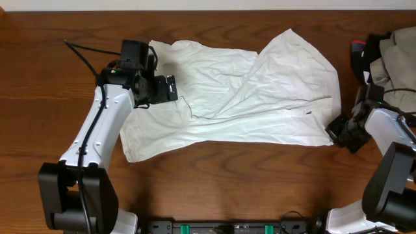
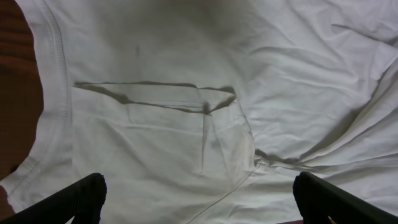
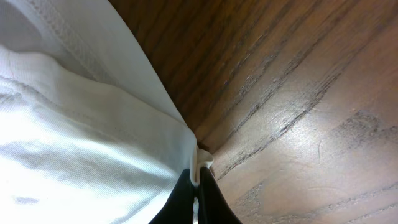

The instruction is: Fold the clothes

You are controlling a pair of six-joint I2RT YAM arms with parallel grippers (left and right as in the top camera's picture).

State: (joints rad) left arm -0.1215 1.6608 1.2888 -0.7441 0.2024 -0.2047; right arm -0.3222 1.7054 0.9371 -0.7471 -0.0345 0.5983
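Wrinkled white shirt spread across the middle of the desk, right gripper pinched closed on its corner toward the desk's right edge, left gripper wide open above the pocket, holding nothing.

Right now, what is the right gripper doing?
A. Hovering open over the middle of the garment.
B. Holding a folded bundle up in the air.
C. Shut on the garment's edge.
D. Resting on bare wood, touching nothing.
C: in the right wrist view the right gripper has its fingers closed together, with a bit of the white garment pinched at its hem between them, beside the bare wooden table.
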